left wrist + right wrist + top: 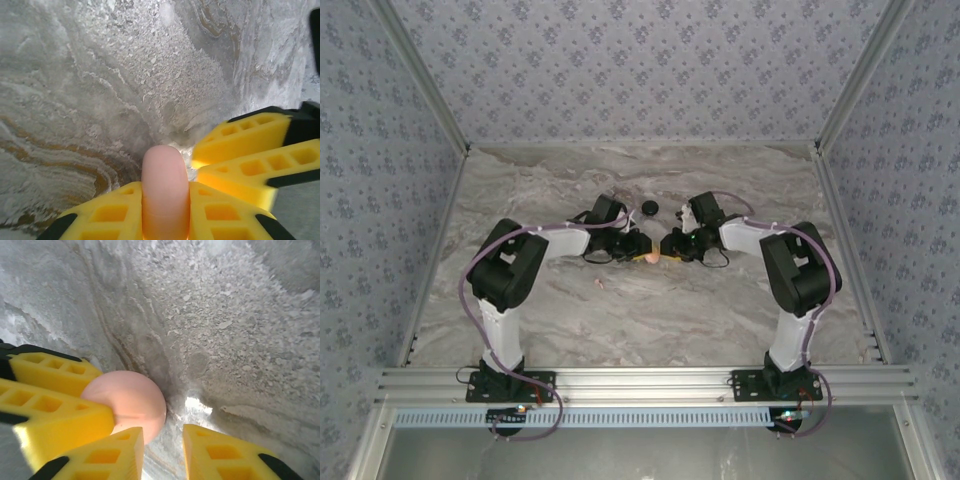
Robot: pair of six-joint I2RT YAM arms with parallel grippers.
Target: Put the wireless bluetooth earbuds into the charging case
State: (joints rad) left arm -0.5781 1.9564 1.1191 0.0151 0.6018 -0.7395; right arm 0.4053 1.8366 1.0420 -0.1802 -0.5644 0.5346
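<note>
Left wrist: pink case (165, 195) between fingers (112, 215)

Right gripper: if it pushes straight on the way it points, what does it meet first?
Most likely the pink case, held in the left gripper: it sits right off one fingertip of the right gripper. The gap itself faces the table; depth is unclear.
</note>
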